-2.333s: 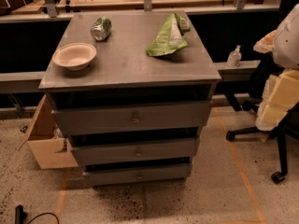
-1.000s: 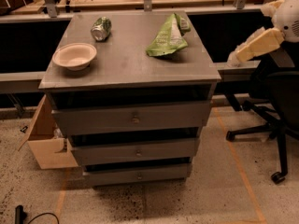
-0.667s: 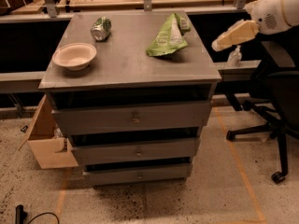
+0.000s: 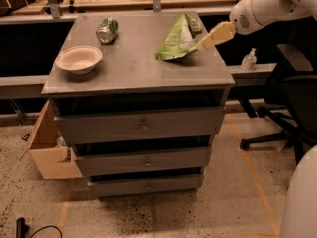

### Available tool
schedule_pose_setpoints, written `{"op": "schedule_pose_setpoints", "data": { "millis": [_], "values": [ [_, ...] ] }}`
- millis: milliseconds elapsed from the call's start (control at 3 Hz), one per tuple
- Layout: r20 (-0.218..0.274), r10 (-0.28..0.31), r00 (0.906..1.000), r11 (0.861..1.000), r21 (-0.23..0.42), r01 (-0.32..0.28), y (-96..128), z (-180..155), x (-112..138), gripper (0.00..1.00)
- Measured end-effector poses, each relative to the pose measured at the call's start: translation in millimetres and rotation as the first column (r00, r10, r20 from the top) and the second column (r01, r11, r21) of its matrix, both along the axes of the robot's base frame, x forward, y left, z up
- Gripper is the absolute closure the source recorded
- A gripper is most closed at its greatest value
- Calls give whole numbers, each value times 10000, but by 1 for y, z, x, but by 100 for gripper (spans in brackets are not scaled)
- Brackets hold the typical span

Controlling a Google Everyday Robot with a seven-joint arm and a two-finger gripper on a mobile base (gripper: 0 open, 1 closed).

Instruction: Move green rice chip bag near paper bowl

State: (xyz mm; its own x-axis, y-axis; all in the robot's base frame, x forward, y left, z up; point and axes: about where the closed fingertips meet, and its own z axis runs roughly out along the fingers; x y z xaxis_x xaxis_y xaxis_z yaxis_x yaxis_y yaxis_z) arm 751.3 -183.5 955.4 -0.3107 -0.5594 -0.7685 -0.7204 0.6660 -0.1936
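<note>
dim warm light from above; the hand point(image 4: 202, 44), at the right of the cabinet point(image 4: 133, 76), shines pale.

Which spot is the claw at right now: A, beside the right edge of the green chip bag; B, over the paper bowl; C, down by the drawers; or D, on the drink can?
A: the claw hangs beside the right edge of the green rice chip bag, far from the paper bowl on the left.
</note>
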Motion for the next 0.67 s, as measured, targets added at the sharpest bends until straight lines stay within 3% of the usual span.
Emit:
{"op": "schedule_pose_setpoints", "data": {
  "millis": [333, 667],
  "values": [
    [-18, -390, 9992, 9990, 213, 390, 8, -7, 7, 0],
    [-82, -863, 9962, 9941, 657, 866, 36, -27, 26, 0]
  ]
}}
